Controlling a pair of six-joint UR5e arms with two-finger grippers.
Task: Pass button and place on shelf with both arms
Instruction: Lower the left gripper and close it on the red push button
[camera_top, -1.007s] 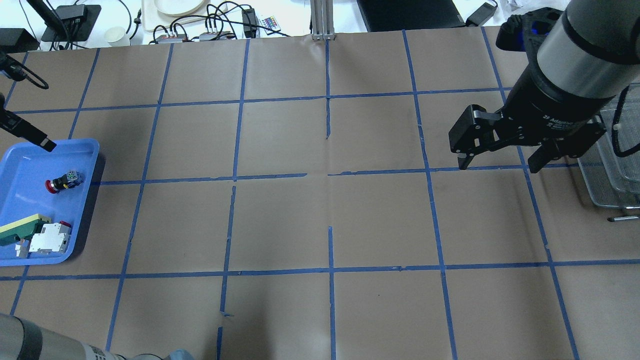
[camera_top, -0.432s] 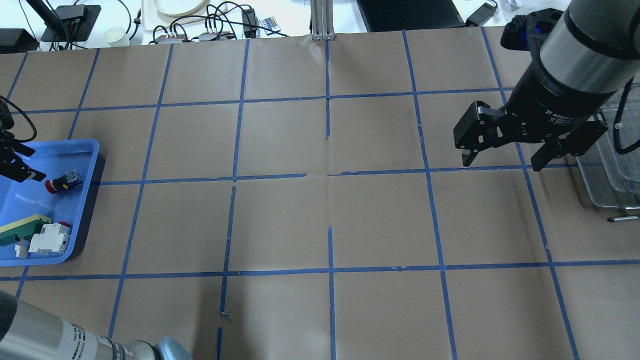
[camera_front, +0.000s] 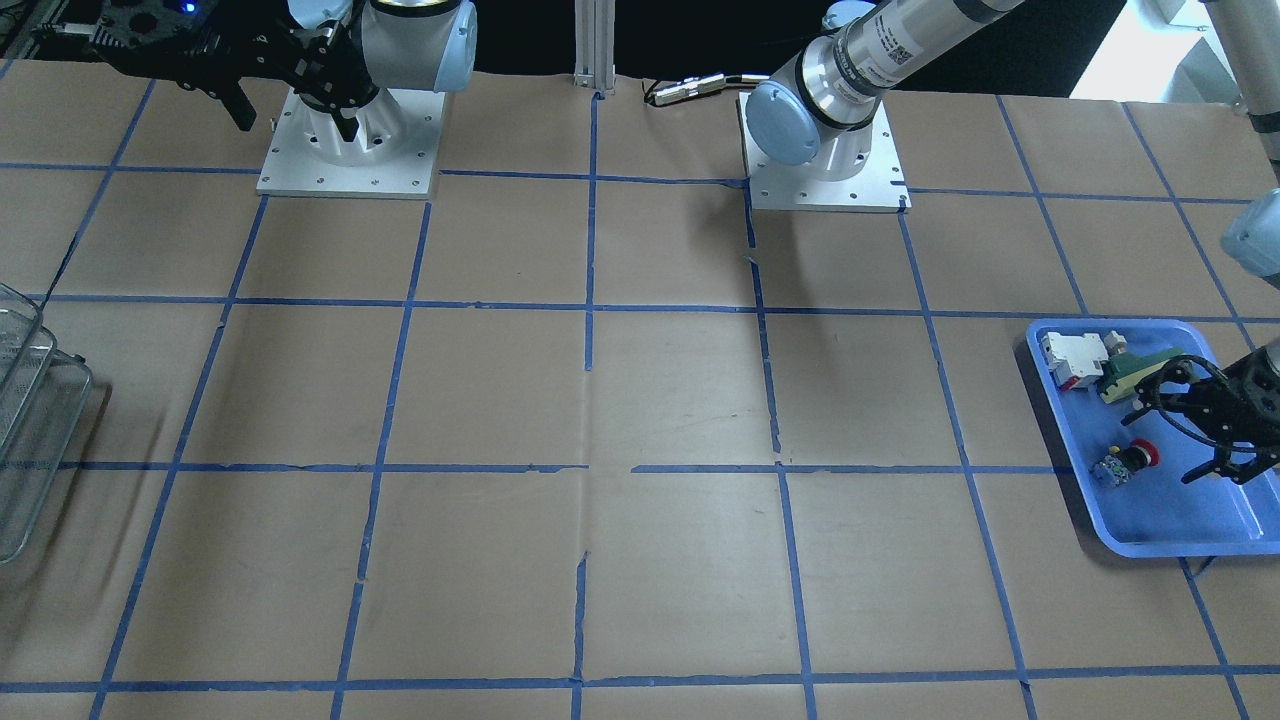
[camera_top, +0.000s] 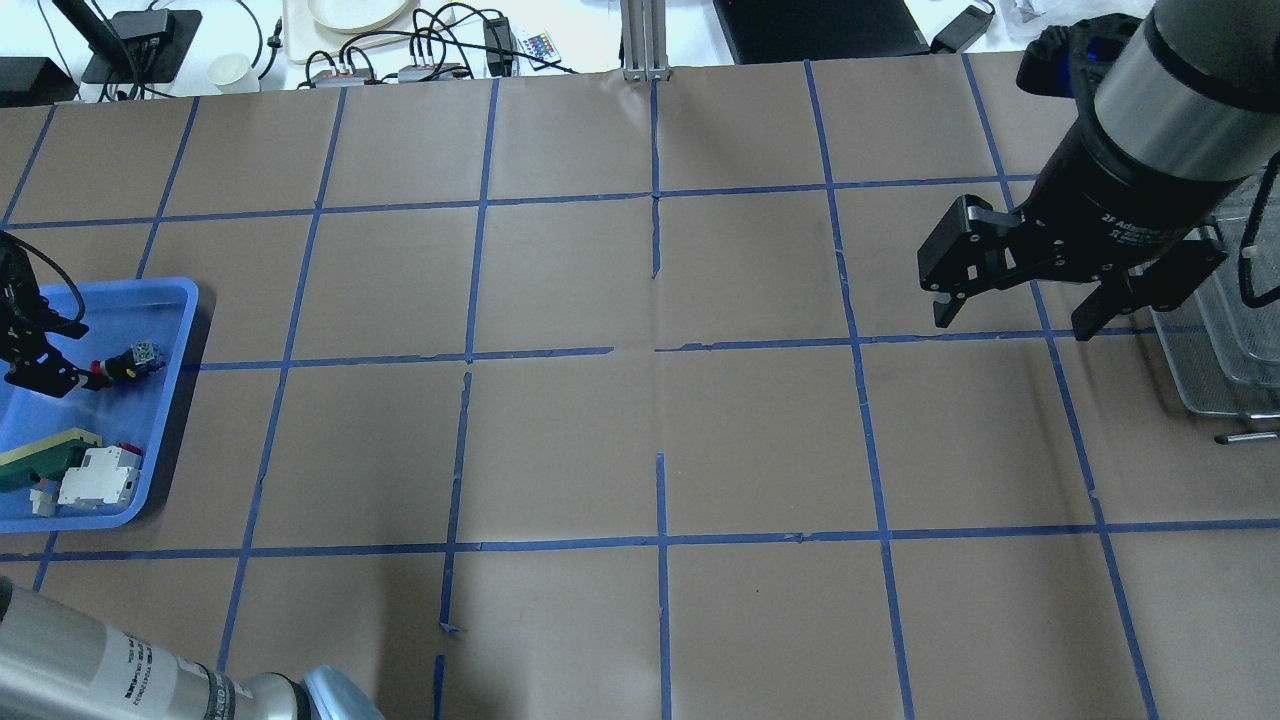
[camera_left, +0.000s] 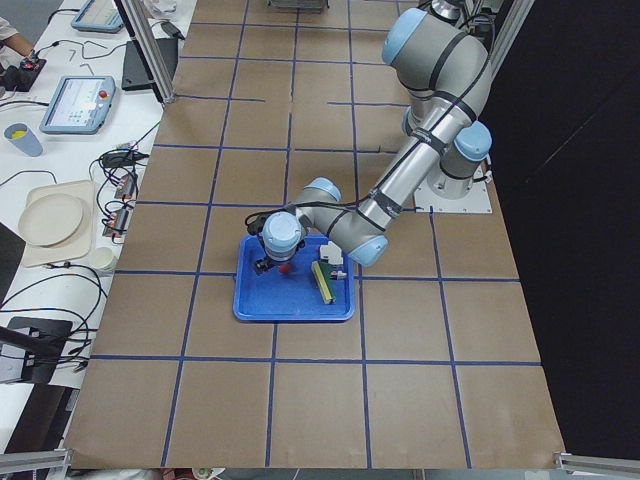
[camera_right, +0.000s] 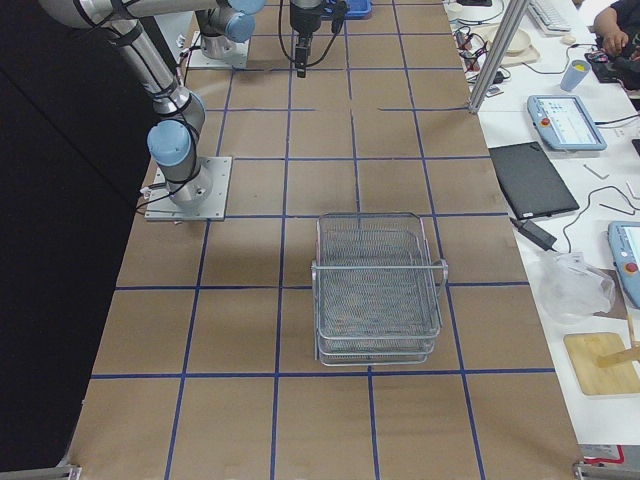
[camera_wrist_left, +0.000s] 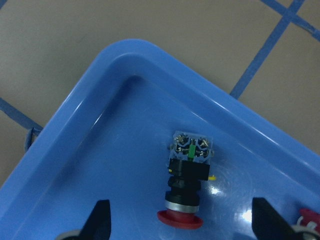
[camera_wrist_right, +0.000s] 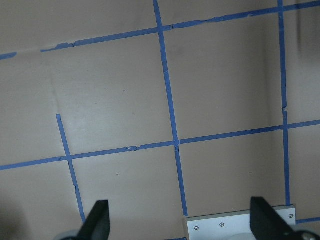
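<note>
The button (camera_top: 127, 365) lies on its side in the blue tray (camera_top: 172, 292), red head toward the tray's middle. It also shows in the front view (camera_front: 1128, 462) and in the left wrist view (camera_wrist_left: 189, 175). My left gripper (camera_top: 62, 352) is open and low over the tray, its fingers on either side of the red head (camera_wrist_left: 181, 219) without holding it. My right gripper (camera_top: 1015, 320) is open and empty, held above the table away from the wire shelf (camera_top: 1225, 345). The shelf also shows in the right view (camera_right: 378, 290).
A green-and-yellow wedge (camera_top: 40, 455) and a white-and-red block (camera_top: 98, 476) lie in the tray's near end. Cables, a cup and a plate sit beyond the table's far edge (camera_top: 380, 40). The arm bases (camera_front: 345, 150) stand at the robot's side.
My left gripper has come down into the tray and moved toward the button's red head. My right gripper has drifted slightly right, toward the shelf.
</note>
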